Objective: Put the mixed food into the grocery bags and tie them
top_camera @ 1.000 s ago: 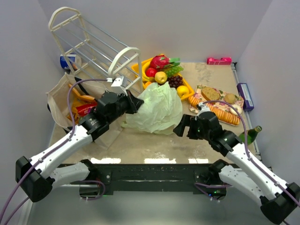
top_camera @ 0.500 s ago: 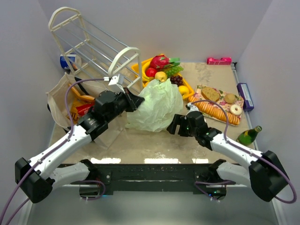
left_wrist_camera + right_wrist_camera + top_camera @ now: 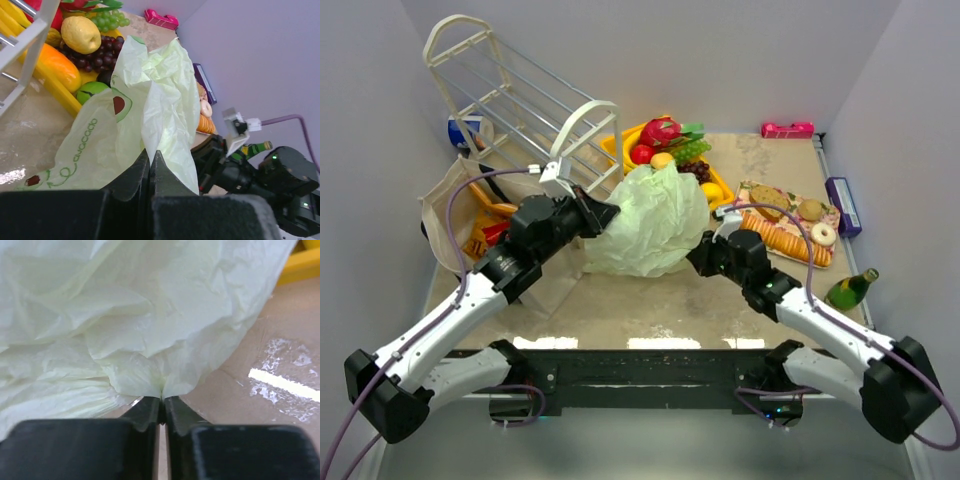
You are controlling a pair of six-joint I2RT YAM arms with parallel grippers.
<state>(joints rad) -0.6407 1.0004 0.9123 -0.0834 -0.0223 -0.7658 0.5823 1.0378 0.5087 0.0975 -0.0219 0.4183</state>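
Note:
The pale-green grocery bag stands bunched up in the middle of the table, printed with an avocado motif. My left gripper is shut on a fold of its left side, the plastic pinched between the fingertips. My right gripper is shut on the bag's lower right edge. The beige tote sits at the left with orange chip bags and a red packet inside. Toy fruit lies behind the bag: a lemon, purple grapes and a small watermelon.
A yellow tray behind the bag holds the fruit. A white wire rack leans at the back left. At the right are a patterned tray with bread and a donut, a green bottle, a purple box and a pink item.
My right gripper reached forward and left to the bag's lower right edge and closed on it. The left gripper kept its grip and raised the bag a little.

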